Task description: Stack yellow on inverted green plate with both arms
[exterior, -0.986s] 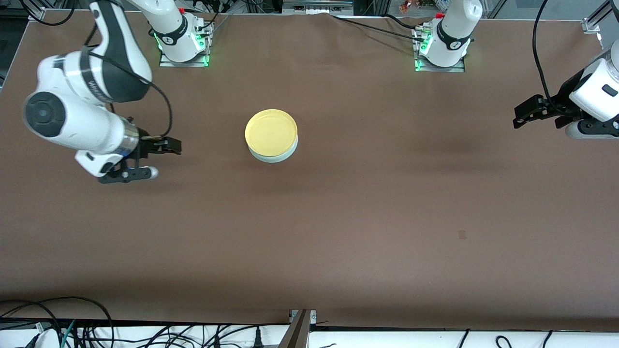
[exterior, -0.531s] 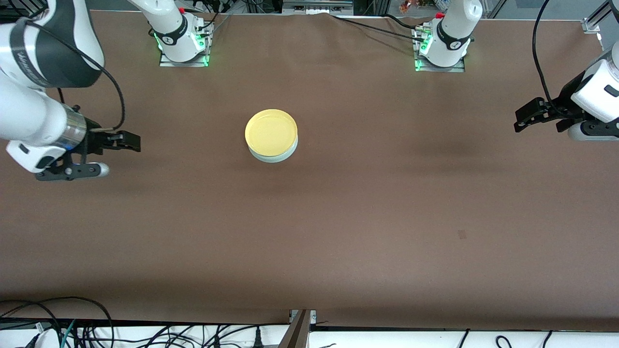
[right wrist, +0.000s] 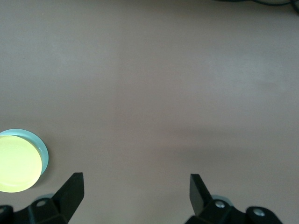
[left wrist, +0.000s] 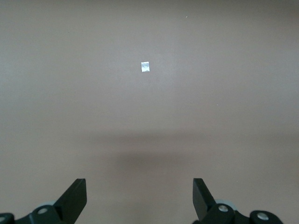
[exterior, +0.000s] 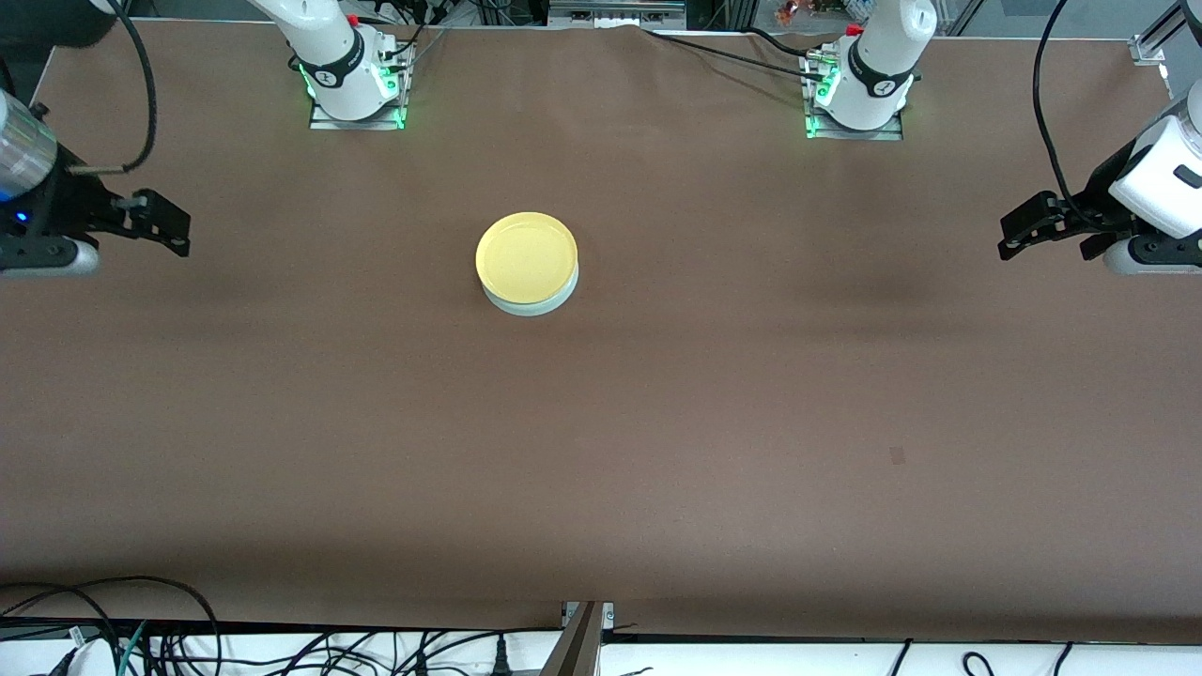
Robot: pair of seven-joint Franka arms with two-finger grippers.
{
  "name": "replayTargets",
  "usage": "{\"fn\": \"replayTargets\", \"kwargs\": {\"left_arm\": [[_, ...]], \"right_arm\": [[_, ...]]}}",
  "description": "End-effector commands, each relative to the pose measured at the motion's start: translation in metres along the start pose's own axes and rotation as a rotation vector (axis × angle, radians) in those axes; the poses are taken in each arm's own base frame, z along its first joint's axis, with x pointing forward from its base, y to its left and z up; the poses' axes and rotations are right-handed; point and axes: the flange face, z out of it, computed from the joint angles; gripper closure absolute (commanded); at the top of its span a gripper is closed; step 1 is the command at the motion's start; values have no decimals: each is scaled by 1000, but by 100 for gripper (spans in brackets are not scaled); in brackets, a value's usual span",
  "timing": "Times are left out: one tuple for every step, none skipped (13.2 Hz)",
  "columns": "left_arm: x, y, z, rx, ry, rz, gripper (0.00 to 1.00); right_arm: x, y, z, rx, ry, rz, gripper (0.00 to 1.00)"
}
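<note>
The pale-yellow plate (exterior: pixel 526 256) rests right side up on the mint-green plate (exterior: pixel 531 303), which shows only as a rim beneath it, at mid-table. The stack also shows at the edge of the right wrist view, yellow plate (right wrist: pixel 16 163) over green rim (right wrist: pixel 43 154). My right gripper (exterior: pixel 171 225) is open and empty above the right arm's end of the table, well apart from the stack; its jaws (right wrist: pixel 135 183) stand wide. My left gripper (exterior: pixel 1012 235) is open and empty above the left arm's end of the table (left wrist: pixel 139 186), waiting.
Brown cloth covers the table (exterior: pixel 714 404). A small pale patch (left wrist: pixel 145 67) lies on the cloth under the left wrist camera. The arm bases (exterior: pixel 352 84) (exterior: pixel 859 94) stand along the table's edge farthest from the front camera. Cables hang off the nearest edge.
My right gripper has drawn away from the plate stack toward the right arm's end of the table. The left gripper and the plates have hardly moved.
</note>
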Motion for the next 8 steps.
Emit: {"fn": "replayTargets", "kwargs": {"left_arm": [[-3, 0, -5, 3, 12, -6, 0], [-3, 0, -4, 3, 10, -6, 0], [-3, -1, -4, 3, 10, -8, 0], [-3, 1, -4, 3, 9, -5, 0], [-3, 0, -4, 3, 7, -6, 0], [-3, -1, -4, 3, 6, -8, 0], [-4, 0, -4, 3, 6, -6, 0], [-4, 1, -4, 3, 6, -5, 0]], "right_arm": [[-15, 20, -5, -6, -35, -18, 0], [-20, 19, -1, -2, -83, -25, 0], [-22, 21, 4, 0, -118, -22, 0], [-20, 23, 9, 1, -133, -18, 0], [-17, 23, 14, 0, -144, -18, 0], [-17, 23, 14, 1, -144, -18, 0], [-17, 22, 15, 4, -146, -18, 0], [-17, 21, 15, 4, -144, -18, 0]]}}
